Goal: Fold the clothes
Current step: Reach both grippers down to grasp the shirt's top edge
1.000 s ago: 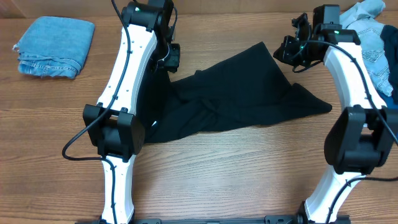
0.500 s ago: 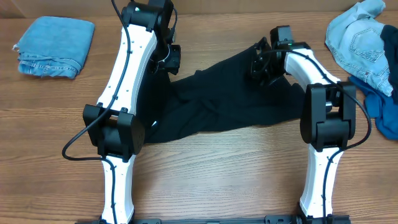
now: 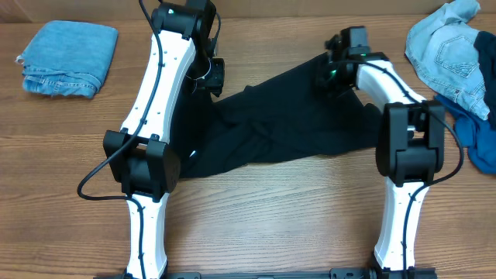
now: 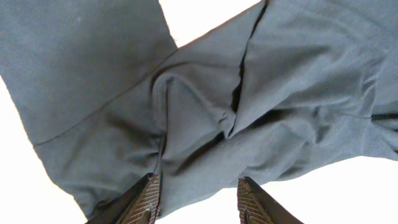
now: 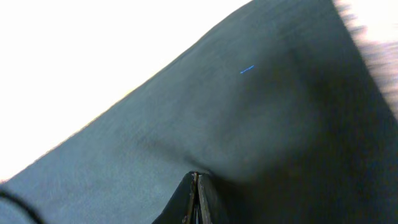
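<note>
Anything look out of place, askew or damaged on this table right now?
The black T-shirt lies bunched and skewed in the centre, not flat. At far right, a denim pile and a blue garment sit crumpled, unlike the folded denim at far left. Nothing looks spilled or damaged.

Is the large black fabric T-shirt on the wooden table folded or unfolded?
Unfolded: the large black T-shirt lies spread out, creased and bunched, with no neat fold.
</note>
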Controlling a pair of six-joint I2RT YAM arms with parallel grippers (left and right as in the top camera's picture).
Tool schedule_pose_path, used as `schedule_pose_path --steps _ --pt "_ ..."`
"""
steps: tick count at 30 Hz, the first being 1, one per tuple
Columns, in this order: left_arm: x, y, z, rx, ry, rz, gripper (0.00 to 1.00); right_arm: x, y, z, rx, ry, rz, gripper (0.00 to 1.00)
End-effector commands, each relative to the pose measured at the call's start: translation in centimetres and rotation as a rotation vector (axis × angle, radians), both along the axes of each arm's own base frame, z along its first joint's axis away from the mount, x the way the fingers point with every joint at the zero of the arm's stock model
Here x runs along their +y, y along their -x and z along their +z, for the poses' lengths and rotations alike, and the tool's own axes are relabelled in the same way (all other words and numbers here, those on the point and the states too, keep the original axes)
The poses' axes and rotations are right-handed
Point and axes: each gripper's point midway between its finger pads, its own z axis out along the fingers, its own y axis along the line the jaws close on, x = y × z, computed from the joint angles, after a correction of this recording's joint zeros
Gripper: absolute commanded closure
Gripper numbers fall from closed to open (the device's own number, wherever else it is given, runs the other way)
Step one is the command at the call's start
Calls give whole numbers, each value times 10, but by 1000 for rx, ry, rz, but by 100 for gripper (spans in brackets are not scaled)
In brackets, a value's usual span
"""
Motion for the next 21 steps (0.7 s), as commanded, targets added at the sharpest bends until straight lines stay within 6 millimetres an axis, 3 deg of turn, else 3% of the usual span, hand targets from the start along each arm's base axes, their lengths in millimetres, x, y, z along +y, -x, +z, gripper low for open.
schedule_pose_path --steps 1,4,8,11,15,18,21 --pt "4 -1 5 -12 -7 27 53 -106 5 -50 78 138 -239 95" --pt "4 -2 6 -19 -7 27 48 -124 3 -48 65 111 -268 95" --pt "2 -11 6 -55 1 28 33 -138 6 -49 74 119 -294 95" --pt "-1 -26 8 -116 16 27 28 -126 8 -48 74 68 -232 95" --pt "-7 -50 5 -195 33 25 26 -107 8 -46 73 40 -175 88" --pt "-10 -62 -9 -209 41 25 28 -92 9 -42 77 13 -145 87" --pt "-13 -70 -34 -185 48 26 41 -76 8 -30 77 -40 -110 82"
